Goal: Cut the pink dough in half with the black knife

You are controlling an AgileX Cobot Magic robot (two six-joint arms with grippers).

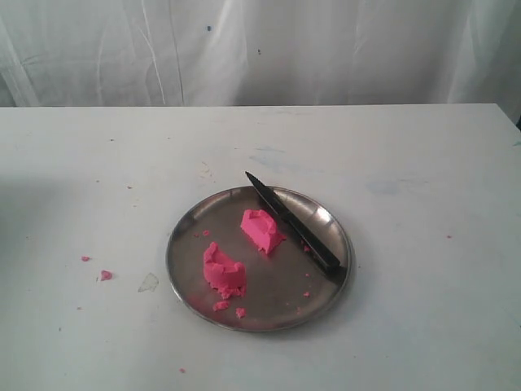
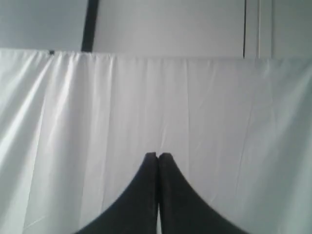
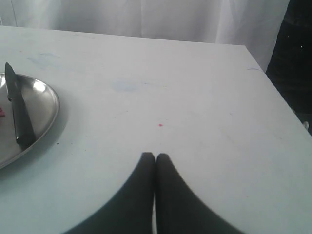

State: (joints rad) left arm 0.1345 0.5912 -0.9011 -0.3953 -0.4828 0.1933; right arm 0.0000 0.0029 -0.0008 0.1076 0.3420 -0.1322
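The pink dough lies in two rough chunks on a round steel plate (image 1: 189,244): one chunk (image 1: 261,230) toward the back, the other (image 1: 224,272) toward the front left. The black knife (image 1: 293,224) rests across the plate's right side, tip pointing to the back left; the right wrist view shows the black knife (image 3: 17,112) too. Neither arm shows in the exterior view. My left gripper (image 2: 158,155) is shut and empty, facing a white curtain. My right gripper (image 3: 155,156) is shut and empty above bare table, well to the side of the plate (image 3: 44,100).
Small pink crumbs (image 1: 106,275) lie on the white table left of the plate, with more crumbs on the plate itself. A white curtain (image 1: 260,49) hangs behind the table. The table's corner and edge (image 3: 273,83) show in the right wrist view.
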